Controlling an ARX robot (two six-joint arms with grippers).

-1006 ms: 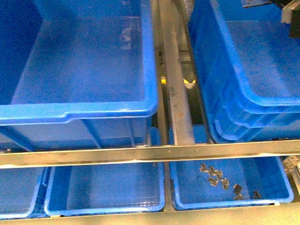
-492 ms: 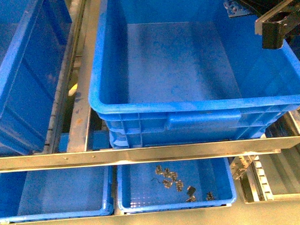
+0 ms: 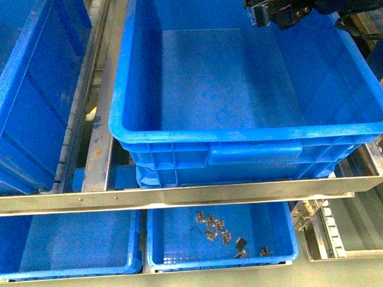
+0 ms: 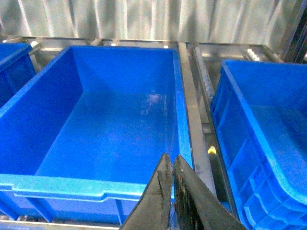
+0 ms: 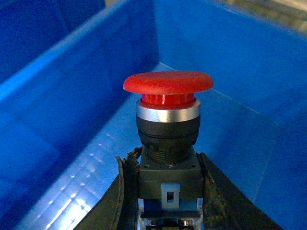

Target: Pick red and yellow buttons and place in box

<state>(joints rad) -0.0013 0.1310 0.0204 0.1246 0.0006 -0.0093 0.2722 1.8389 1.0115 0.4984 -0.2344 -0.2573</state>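
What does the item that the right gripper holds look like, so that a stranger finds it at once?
Find the large deep blue plastic bin in the centre. Over its far side hangs the right gripper, shut on a push-button switch with a black body. Only it has a round red mushroom cap above a silver ring.

No readable text, labels or numbers on anything visible.

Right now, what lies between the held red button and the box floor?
Nothing. The red button, clamped in the right gripper, hangs over the bare floor of the box; front and right wrist views show this.
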